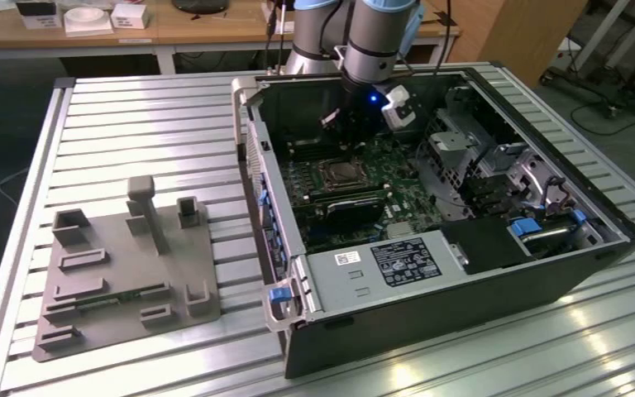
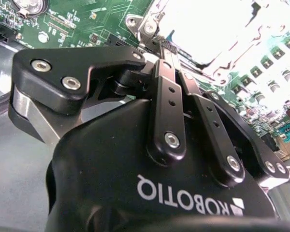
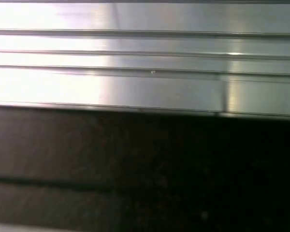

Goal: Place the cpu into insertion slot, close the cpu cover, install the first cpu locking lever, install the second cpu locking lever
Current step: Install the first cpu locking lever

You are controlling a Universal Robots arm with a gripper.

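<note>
Gripper [image 2: 167, 47] sits right at the rim of the insertion slot [image 2: 146, 25]. Its fingertips are pressed together, with nothing visibly pinched between them in the second wrist view. Past that rim corner the slot washes out to bright metal, so chip and plate can't be told apart there.

Exterior view: the slot reads as a flat silvery frame with a grey middle, nothing standing up over it. Judgement: the cpu [image 1: 336, 174] is likely seated in the slot and the cpu cover [image 1: 321, 172] likely folded down on it, so the first two steps look done.

Locking levers are too small to tell if latched. The gripper parked at the slot's rim suits lever work, so I'd call that the step in hand, with lever work probably left.

Arm [image 1: 370, 41] stands over the slot. Green board [image 1: 389, 165] surrounds the slot, and the black labelled box [image 1: 406, 260] is near the slot. Grey fixture block [image 1: 125, 273] is well apart from the slot, toward the exterior view's left, on the slatted table [image 1: 141, 107].
</note>
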